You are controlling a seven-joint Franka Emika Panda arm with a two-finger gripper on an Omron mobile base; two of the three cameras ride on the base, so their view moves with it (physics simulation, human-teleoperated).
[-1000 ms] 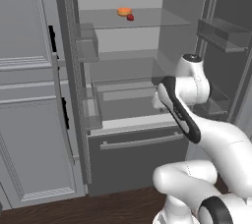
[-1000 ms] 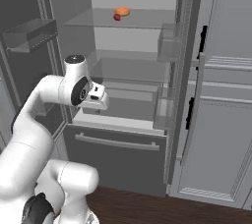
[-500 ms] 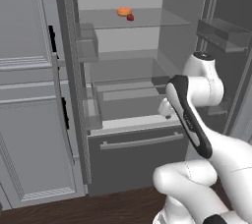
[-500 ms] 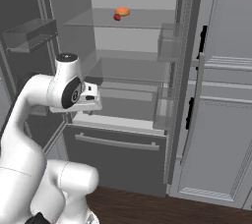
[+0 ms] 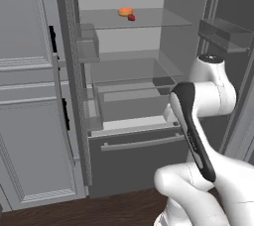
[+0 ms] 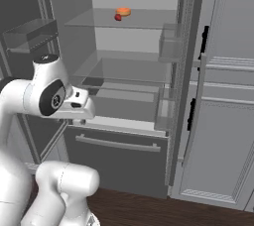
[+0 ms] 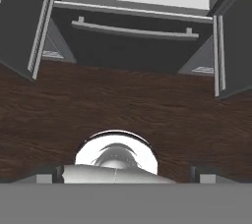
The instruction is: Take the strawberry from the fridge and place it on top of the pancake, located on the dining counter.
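Base views show the strawberry (image 5: 131, 17) shelved; hand view, jaws seemingly spread, faces the fridge (image 7: 133, 46) drawer.

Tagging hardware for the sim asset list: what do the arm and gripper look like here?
The arm is made of glossy white rounded links with dark grey to black joint sections, including a long dark band along one link. A round dark joint cap sits on its side in the right base view. No cables are visible, but small markings are. The gripper shows as two small dark finger tips with grey pads.

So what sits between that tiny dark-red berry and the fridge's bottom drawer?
Below the strawberry a lower glass shelf lies before the drawer, seen in the right base view.
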